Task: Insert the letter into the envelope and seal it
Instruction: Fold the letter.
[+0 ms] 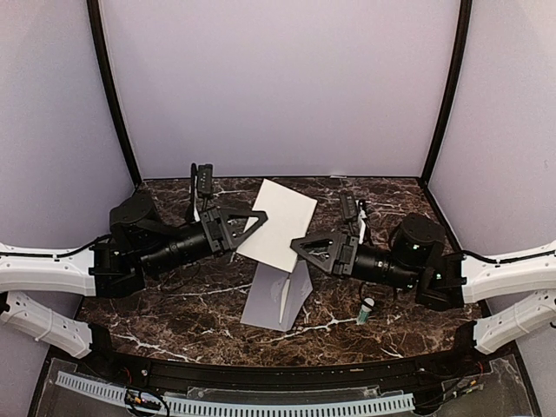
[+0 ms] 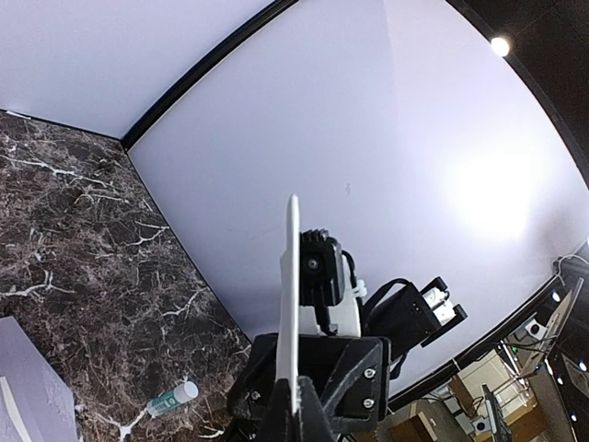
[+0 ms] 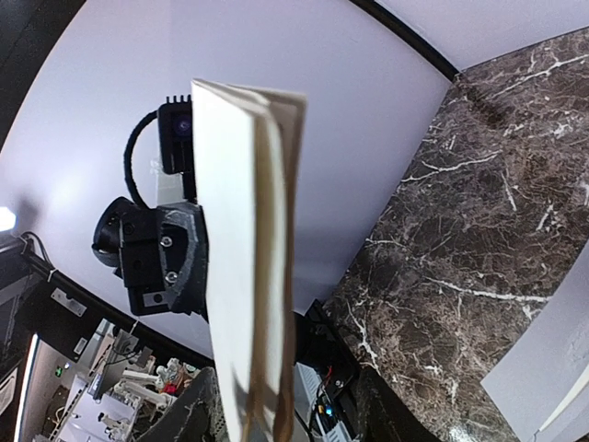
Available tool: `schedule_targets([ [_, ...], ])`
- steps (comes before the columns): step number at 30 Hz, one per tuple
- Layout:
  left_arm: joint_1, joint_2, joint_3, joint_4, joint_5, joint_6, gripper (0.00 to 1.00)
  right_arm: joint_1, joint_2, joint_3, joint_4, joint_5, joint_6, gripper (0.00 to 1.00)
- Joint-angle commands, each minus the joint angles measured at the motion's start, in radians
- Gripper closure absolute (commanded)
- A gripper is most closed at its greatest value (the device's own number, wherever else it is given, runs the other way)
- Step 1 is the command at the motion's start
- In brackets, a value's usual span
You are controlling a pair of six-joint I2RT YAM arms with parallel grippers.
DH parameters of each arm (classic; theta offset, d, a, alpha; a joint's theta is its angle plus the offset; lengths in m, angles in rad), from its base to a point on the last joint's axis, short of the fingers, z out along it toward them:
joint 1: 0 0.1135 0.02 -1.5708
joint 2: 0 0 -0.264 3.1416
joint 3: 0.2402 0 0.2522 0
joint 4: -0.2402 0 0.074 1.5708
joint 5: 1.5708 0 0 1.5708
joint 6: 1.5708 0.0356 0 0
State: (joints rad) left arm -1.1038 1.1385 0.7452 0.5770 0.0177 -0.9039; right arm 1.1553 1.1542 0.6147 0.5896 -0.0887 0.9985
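Note:
The letter [image 1: 280,223], a folded cream sheet, is held up in the air over the table's middle. My left gripper [image 1: 259,217] is shut on its left edge; in the left wrist view the letter [image 2: 294,295] stands edge-on, pinched between the closed jaws [image 2: 299,414]. My right gripper [image 1: 300,246] is at the sheet's lower right edge. In the right wrist view the letter [image 3: 244,276] runs down between that gripper's spread fingers [image 3: 189,416], its layers unpinched. The grey envelope [image 1: 278,297] lies flat below, flap open.
A small glue stick [image 1: 367,310] lies on the marble table [image 1: 174,295] right of the envelope, near my right arm; it also shows in the left wrist view [image 2: 172,399]. Pale walls enclose the back and sides.

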Motion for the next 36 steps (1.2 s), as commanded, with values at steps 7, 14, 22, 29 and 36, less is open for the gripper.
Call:
schedule_targets([
  [7, -0.004, -0.05, -0.029, 0.055, 0.004, -0.012, 1.0, 0.014, 0.014, 0.064, 0.118, 0.0, -0.008, 0.56],
  [14, -0.004, -0.064, -0.043, 0.066, 0.028, -0.019, 1.0, 0.013, 0.031, 0.097, 0.103, 0.009, -0.036, 0.67],
  [22, -0.004, -0.064, -0.044, 0.075, 0.059, -0.027, 1.0, 0.012, 0.079, 0.136, 0.119, -0.02, -0.048, 0.93],
  [29, -0.004, -0.072, -0.041, 0.018, 0.038, -0.014, 0.95, 0.012, 0.093, 0.15, 0.108, -0.017, -0.063, 1.0],
  [36, -0.004, -0.113, -0.055, -0.088, -0.005, 0.008, 0.47, 0.011, 0.065, 0.132, 0.073, 0.01, -0.062, 1.0],
])
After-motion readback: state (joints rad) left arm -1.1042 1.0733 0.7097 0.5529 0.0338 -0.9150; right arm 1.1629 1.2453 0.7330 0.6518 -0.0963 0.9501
